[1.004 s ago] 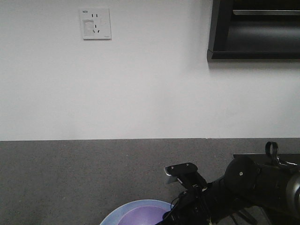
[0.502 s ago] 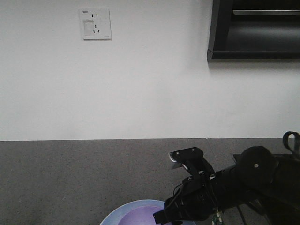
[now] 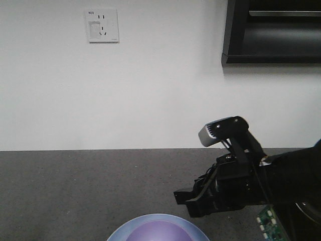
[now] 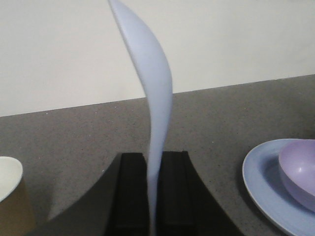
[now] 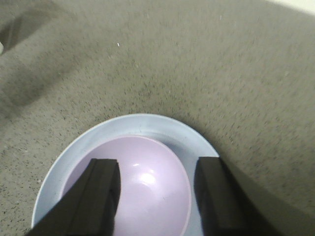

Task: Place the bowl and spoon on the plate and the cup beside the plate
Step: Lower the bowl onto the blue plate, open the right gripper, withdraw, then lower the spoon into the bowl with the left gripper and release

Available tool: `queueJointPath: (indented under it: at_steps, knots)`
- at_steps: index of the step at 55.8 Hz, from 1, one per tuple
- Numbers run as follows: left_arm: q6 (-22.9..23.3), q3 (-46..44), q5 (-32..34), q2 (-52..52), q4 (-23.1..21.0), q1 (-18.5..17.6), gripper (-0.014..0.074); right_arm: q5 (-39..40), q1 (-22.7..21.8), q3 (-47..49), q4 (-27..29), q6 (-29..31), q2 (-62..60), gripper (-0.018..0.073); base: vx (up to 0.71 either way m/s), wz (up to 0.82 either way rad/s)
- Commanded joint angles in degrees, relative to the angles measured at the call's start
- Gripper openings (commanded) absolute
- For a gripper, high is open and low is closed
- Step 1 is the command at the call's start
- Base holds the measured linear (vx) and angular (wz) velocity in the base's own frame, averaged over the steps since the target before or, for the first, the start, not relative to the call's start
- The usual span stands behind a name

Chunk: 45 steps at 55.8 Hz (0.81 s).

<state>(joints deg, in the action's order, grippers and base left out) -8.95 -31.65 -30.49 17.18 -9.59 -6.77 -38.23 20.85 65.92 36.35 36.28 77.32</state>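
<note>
Two pieces wait: the spoon (image 4: 152, 88) is gripped, the cup (image 4: 10, 196) stands on the counter (image 4: 74, 137).
The left gripper (image 4: 153, 158) is clamped on the spoon's handle end, so the pale-blue blade stands upright above the jaws, likely to carry it clear of the counter. The purple bowl (image 5: 150, 196) already sits inside the plate (image 5: 133, 120), off to that gripper's right. The right gripper (image 5: 156, 169) hovers above the bowl, jaws spread wide and holding nothing. Laying the spoon on the plate looks like the step in hand.
</note>
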Motion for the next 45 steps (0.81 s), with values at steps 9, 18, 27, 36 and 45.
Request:
queueJointPath:
  at_steps: [9, 18, 27, 36, 45]
  knots:
    - [0.16, -1.38, -0.52, 0.7, -0.84, -0.47, 0.0003, 1.2, -0.05, 1.59, -9.92, -4.93, -12.22, 0.0064, 0.0, 0.0]
    - [0.58, -1.59, -3.03, 0.7, -1.27, -0.47, 0.0003, 1.46, -0.05, -2.89, -19.63, -10.96, -20.61, -0.0011, 0.0, 0.0]
    - [-0.12, -5.67, -12.19, 5.24, -1.95, -0.47, 0.0003, 6.35, -0.05, -15.42, -23.68, -13.18, -30.04, -0.001, 0.0, 0.0]
    - [-5.94, -15.1, -18.32, 18.16, -4.12, -0.47, 0.0003, 10.3, -0.05, -26.17, -25.08, -13.18, -37.83, -0.001, 0.0, 0.0]
    - [-14.77, -25.21, -22.63, 32.89, -15.42, -0.54, 0.0002, 13.33, -0.05, -30.71, -25.7, -13.18, -42.05, -0.001, 0.0, 0.0]
